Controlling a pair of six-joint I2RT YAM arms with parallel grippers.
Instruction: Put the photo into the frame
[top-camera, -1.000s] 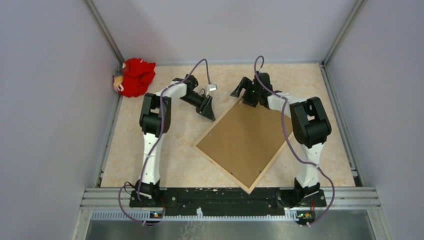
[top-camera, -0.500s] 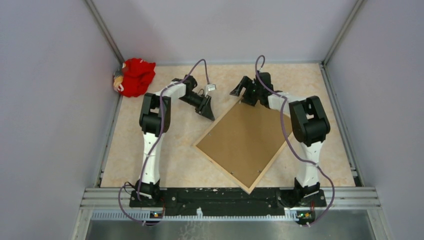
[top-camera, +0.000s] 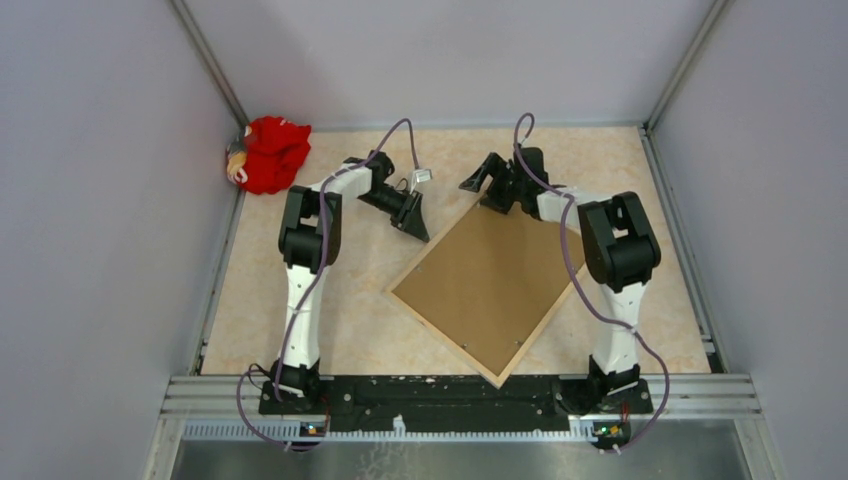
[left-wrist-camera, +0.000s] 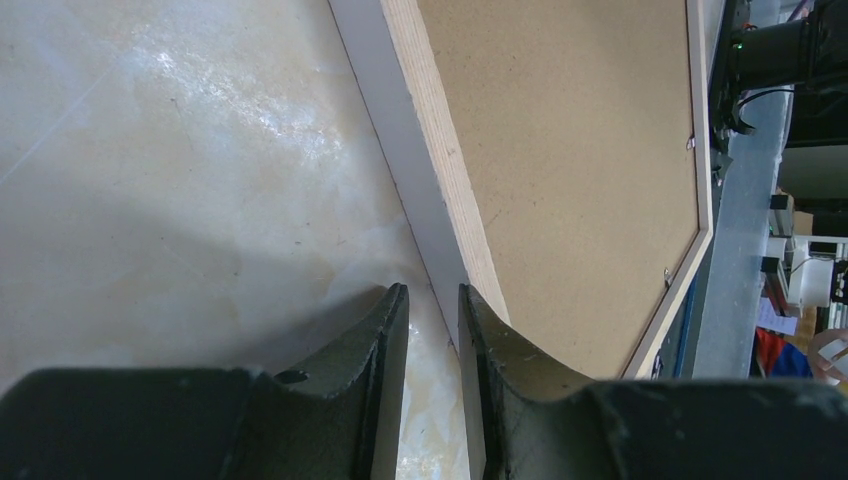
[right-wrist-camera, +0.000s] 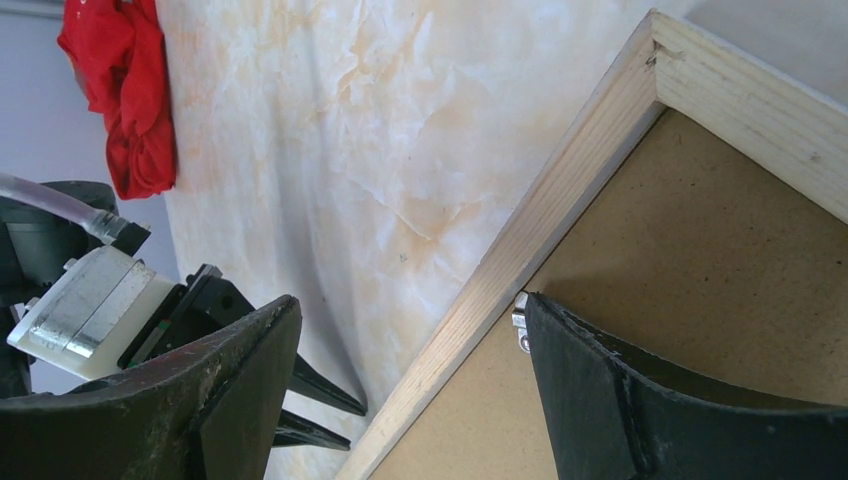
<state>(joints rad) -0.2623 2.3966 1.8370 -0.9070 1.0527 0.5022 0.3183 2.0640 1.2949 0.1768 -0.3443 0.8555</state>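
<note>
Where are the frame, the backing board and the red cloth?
frame (right-wrist-camera: 555, 200), right wrist view, pale wood rim.
backing board (top-camera: 490, 285), top external view, centre of the brown panel.
red cloth (top-camera: 270, 152), top external view, middle of the bundle.

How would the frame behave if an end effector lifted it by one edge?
Probably stiff: the frame has solid wooden rails and a flat backing board. Likely light for its area, since it looks thin. Lying flat on the smooth table, it would probably slide or pivot when pushed rather than tip.
</note>
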